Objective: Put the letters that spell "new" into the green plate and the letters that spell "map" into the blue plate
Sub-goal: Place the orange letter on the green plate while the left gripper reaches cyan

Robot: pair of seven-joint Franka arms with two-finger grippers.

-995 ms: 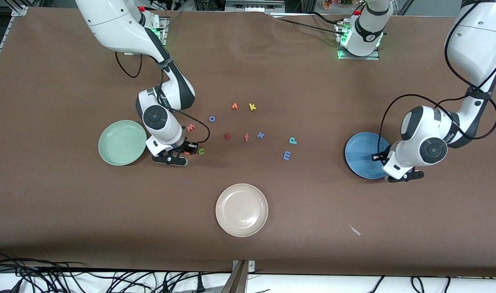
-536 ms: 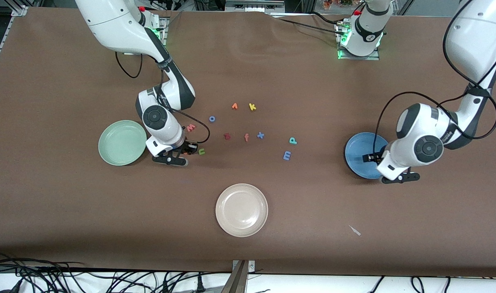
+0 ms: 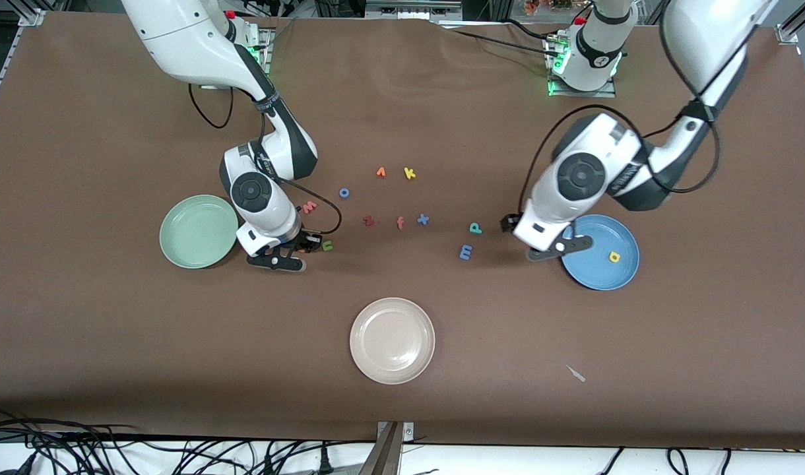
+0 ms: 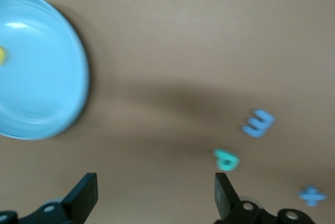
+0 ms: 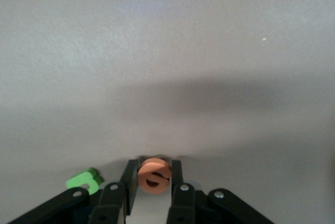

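The orange e [image 5: 153, 175] is pinched between the fingers of your right gripper [image 3: 295, 249], which sits low over the brown table [image 3: 402, 99] just beside the green plate [image 3: 198, 231]. That arm folds down from its base, wrist bent so the fingers point toward the tabletop. The green n [image 3: 327, 246] lies just beside those fingers, and the salmon w [image 3: 309, 206] rests on the table a little farther from the front camera. In the front view the wrist covers most of the e; you only see it plainly from the right wrist camera.

Your left gripper [image 3: 522, 236] hangs with its jaws spread wide and empty, over bare table between the blue plate [image 3: 590, 277] and the teal p [image 3: 475, 228]. The blue m [image 3: 466, 251] lies near the p, slightly closer to the front camera. The yellow a [image 3: 614, 256] lies in the blue plate. The left wrist picture is smeared, so the letter shapes there are soft and only a sliver of the a shows at its edge.

The letters are small, flat foam cutouts; the plates are smooth, round and raised at the rim. A cream plate [image 3: 392, 340] sits nearest the front camera. Between the arms lie a blue x [image 3: 423, 219], a salmon f [image 3: 400, 223], a dark red z [image 3: 368, 221], a yellow k [image 3: 410, 173] and a blue o [image 3: 344, 192].
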